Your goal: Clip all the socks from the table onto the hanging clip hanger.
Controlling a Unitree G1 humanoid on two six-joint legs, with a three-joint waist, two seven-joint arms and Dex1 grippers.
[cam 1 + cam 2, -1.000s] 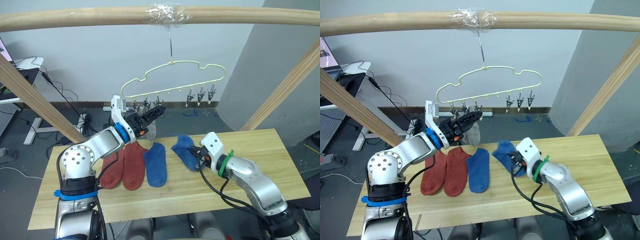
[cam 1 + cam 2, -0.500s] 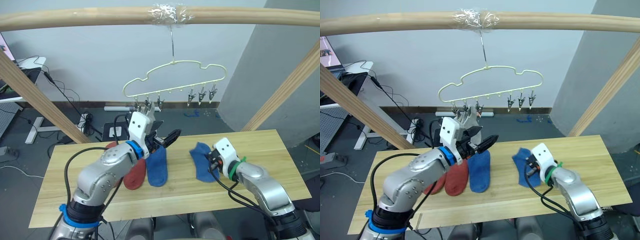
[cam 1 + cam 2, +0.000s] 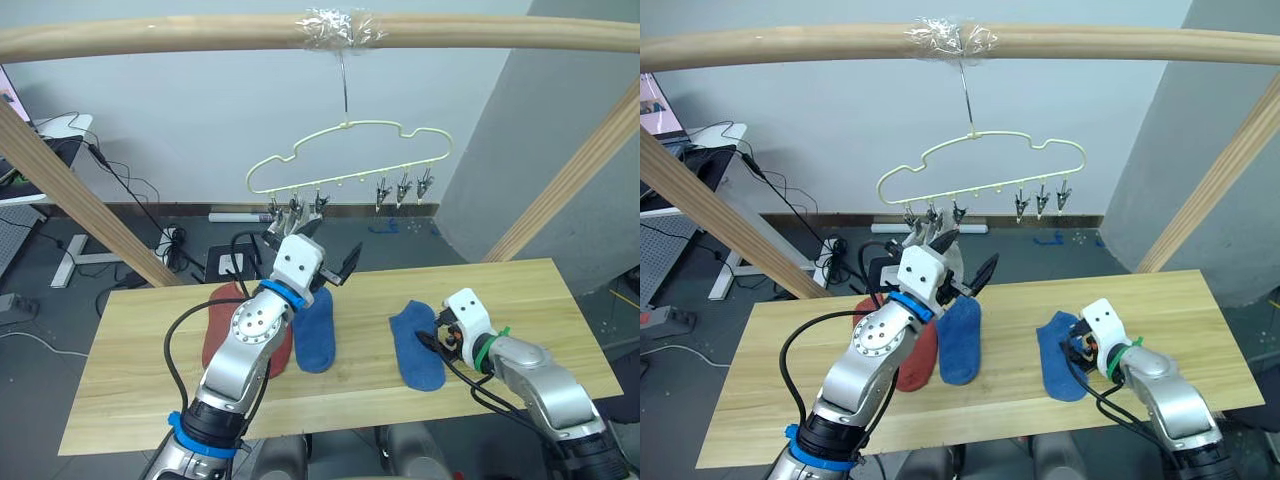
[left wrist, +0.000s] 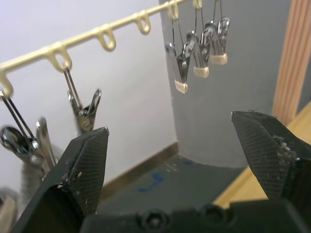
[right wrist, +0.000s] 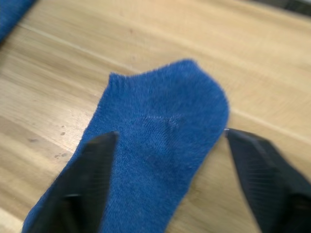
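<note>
The pale yellow-green clip hanger [image 3: 350,150] hangs from the top beam, with dark clips in a left group [image 3: 295,207] and a right group [image 3: 403,188]. My left gripper [image 4: 169,125] is open and empty, raised just below the left clips. A light grey sock [image 4: 28,180] hangs there, mostly hidden behind my wrist. On the table [image 3: 540,300] lie one blue sock [image 3: 315,330], a second blue sock [image 5: 155,145] and rust-red socks [image 3: 215,320] partly behind my left arm. My right gripper [image 5: 170,133] is open, low over the second blue sock's end.
A round wooden beam [image 3: 200,35] spans the top, with slanted wooden posts at left [image 3: 60,190] and right [image 3: 570,180]. Cables and a desk leg lie on the floor behind the table's left side. Bare tabletop lies right of the second blue sock.
My right gripper dragged the blue sock rightward across the table, then opened and let it go. My left gripper turned just below the left clips, still open.
</note>
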